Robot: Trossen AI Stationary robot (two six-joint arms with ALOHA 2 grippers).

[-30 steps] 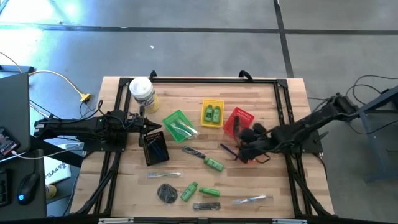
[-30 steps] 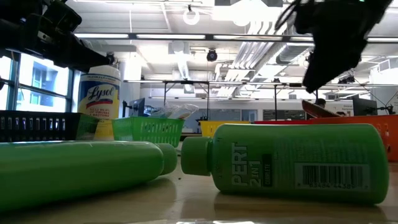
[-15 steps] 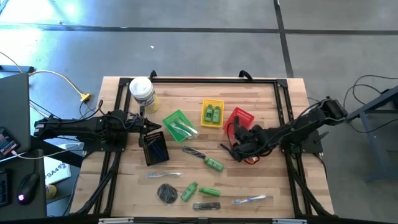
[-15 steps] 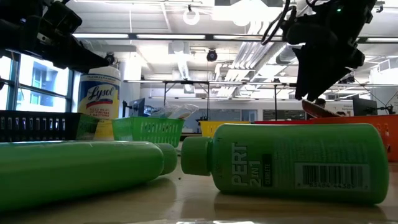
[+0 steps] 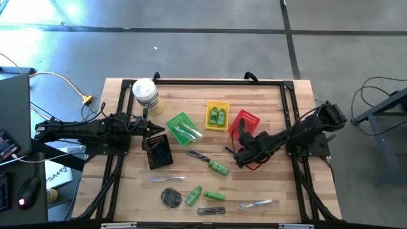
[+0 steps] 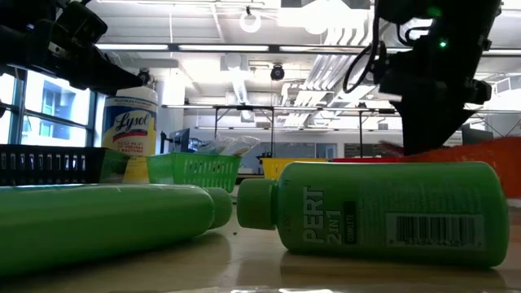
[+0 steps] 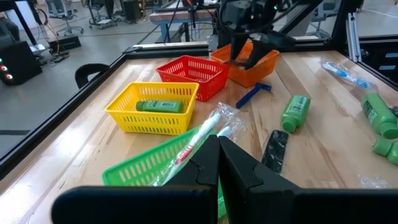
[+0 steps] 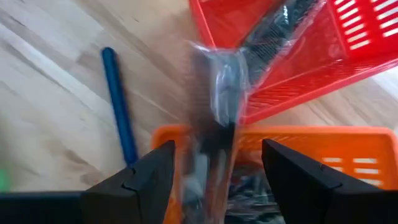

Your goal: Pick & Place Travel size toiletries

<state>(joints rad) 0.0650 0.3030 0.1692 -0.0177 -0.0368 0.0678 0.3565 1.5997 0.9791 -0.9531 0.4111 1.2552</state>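
1. The left end effector (image 5: 151, 129) hung clenched and empty over the desk (image 5: 267, 105), between the white-lidded jar (image 5: 145, 93) and the black basket (image 5: 158, 151), exactly where it had been a second earlier.
2. The green basket (image 5: 180, 126) held clear-wrapped pieces, and the yellow basket (image 5: 217, 115) held small green bottles (image 5: 217, 116); neither had shifted.
3. Loose toiletries lay unmoved near the front of the desk: a dark stick (image 5: 198, 155), a green bottle (image 5: 219, 168), a dark disc (image 5: 170, 198), more green bottles (image 5: 193, 195), and a wrapped piece (image 5: 257, 204).
4. The right end effector (image 5: 244, 154) had turned and lowered, ending just in front of the red basket above the orange basket (image 8: 348, 143).
5. Its fingers (image 8: 142, 176) stood released and spread. A clear-wrapped dark comb (image 8: 214, 106) showed blurred between them, over the orange basket's rim; whether it touched either finger I cannot tell.
6. A blue-handled razor (image 8: 119, 103) lay on the wood beside that basket.
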